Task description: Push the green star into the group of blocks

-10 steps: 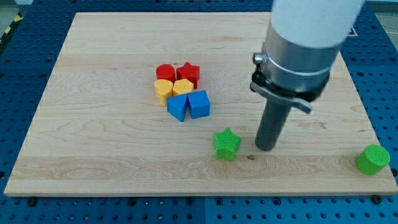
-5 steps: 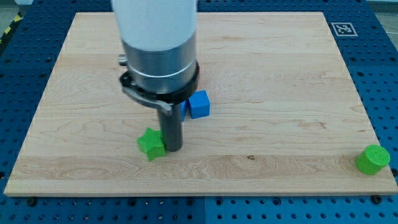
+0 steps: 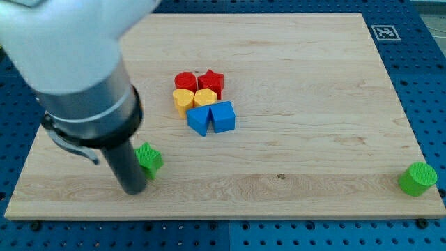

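The green star (image 3: 150,160) lies near the board's bottom left, partly hidden by my rod. My tip (image 3: 134,189) rests on the board just left of and below the star, touching or nearly touching it. The group of blocks sits up and to the right: a red cylinder (image 3: 185,80), a red star (image 3: 211,81), a yellow block (image 3: 182,100), a yellow hexagon (image 3: 205,97), a blue block (image 3: 198,120) and a blue cube (image 3: 223,116). The star is well apart from the group.
A green cylinder (image 3: 417,178) stands at the board's bottom right corner. The wooden board (image 3: 313,104) ends close below my tip. The arm's wide body covers the board's upper left.
My rod has swept from right to left along the bottom of the board, pushing the green star leftward past the group. The tip has ended left of the star.
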Controlling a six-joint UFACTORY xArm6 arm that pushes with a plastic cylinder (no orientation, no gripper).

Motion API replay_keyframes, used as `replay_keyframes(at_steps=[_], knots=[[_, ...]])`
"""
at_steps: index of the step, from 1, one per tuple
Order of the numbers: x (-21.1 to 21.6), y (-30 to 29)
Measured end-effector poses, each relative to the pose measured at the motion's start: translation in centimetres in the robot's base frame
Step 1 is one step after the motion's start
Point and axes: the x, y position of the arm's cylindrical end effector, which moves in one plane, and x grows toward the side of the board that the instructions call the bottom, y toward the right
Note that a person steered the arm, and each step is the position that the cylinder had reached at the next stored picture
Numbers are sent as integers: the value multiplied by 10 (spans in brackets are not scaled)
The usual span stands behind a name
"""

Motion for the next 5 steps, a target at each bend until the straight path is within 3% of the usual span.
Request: replay_keyframes(at_steps=[1, 3, 5], knots=[[-18, -3], [-6, 31], [-52, 31]])
